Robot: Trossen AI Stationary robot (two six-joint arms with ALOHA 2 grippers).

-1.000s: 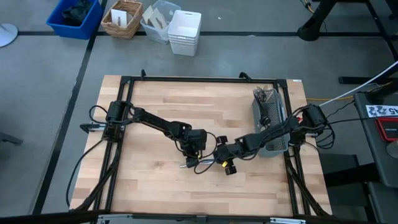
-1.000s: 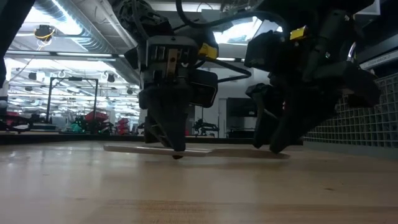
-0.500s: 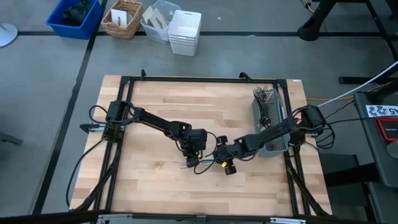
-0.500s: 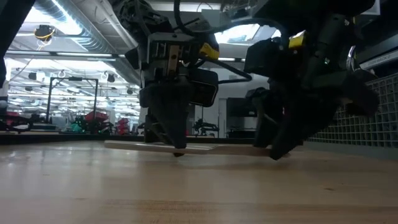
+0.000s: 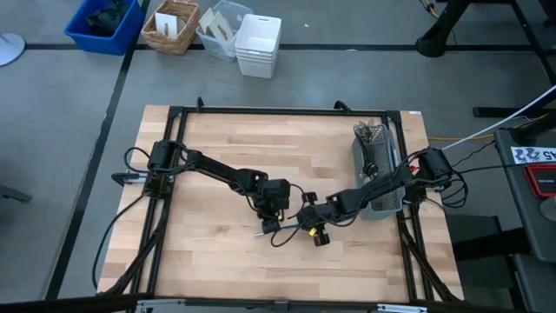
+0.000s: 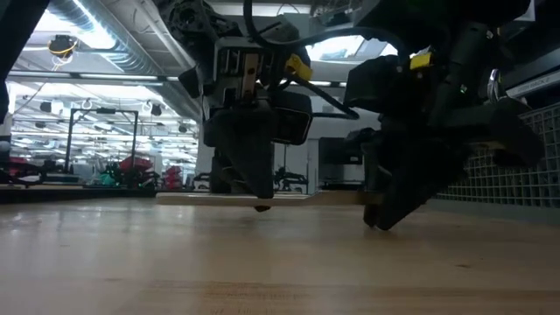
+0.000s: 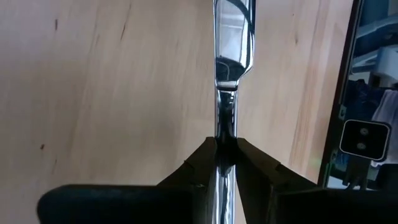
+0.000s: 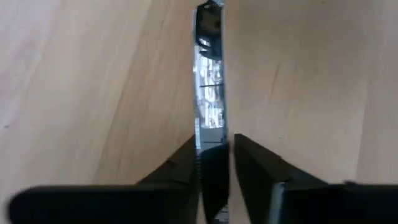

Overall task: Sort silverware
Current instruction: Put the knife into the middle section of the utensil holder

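Note:
One piece of silverware, a shiny table knife point(image 6: 210, 197), hangs level just above the wooden table near its middle. My left gripper point(image 5: 270, 223) is shut on it. In the high view only its tip point(image 5: 258, 232) shows past the arm. My right gripper point(image 5: 316, 233) stands at the knife's other end. Its fingers are on either side of the blade point(image 8: 209, 93), with a dark gap point(image 8: 227, 162) beside one finger, so it is open. The right gripper point(image 6: 381, 220) reaches down almost to the table. My left gripper pinches a narrow stretch of the knife point(image 7: 225, 134) between its two fingertips, just behind where the metal widens point(image 7: 234, 43). The fingers point(image 6: 261, 188) come slanting down from the table's left. The knife runs on ahead of them, level and clear of the table.
A dark wire-mesh caddy point(image 5: 378, 169) holding more silverware stands at the table's right edge, behind my right arm; its mesh point(image 6: 516, 175) fills the right of the low view. Bare wood lies toward the near and left edges. Bins point(image 5: 258, 45) stand on the floor beyond the table.
The knife, which was already held just above the table, still hangs level a little above it in my left gripper, which has tipped up slightly. My right gripper has sunk toward the table at the knife's other end, and its fingers have drawn closer together.

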